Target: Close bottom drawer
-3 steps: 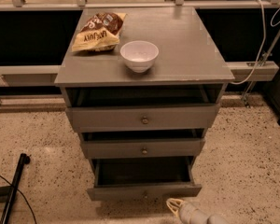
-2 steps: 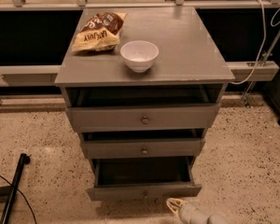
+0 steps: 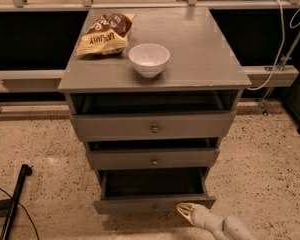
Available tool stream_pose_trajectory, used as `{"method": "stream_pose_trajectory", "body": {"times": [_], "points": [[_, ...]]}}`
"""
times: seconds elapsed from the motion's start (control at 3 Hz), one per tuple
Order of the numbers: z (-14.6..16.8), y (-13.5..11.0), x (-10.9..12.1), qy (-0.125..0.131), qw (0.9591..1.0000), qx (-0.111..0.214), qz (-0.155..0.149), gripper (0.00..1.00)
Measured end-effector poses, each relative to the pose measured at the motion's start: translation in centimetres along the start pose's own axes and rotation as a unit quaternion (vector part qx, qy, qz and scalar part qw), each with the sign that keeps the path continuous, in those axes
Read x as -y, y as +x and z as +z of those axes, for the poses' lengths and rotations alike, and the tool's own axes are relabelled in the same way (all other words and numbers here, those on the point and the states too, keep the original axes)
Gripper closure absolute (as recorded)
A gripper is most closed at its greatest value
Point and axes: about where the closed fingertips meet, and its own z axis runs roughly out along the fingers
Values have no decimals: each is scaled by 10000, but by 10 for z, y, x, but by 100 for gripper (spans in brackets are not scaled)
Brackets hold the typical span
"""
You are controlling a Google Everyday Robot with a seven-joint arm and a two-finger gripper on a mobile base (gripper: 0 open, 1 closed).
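The grey cabinet has three drawers, all pulled out. The bottom drawer sticks out farthest; its slim grey front faces me and its dark box is open to view. Its knob is barely visible at the front's lower edge. My gripper comes in from the lower right on a pale arm, its tip at the right part of the bottom drawer's front, touching or nearly touching it. The middle drawer and the top drawer each show a round brass knob.
A white bowl and a chip bag lie on the cabinet top. A black pole and cable lie on the speckled floor at the left. A white cable hangs at the right.
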Motion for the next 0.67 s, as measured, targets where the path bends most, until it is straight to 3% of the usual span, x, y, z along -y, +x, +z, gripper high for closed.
{"method": "stream_pose_trajectory", "body": {"times": [0.67], "points": [[40,-12,25,-103,9997,87,-211,100]]}}
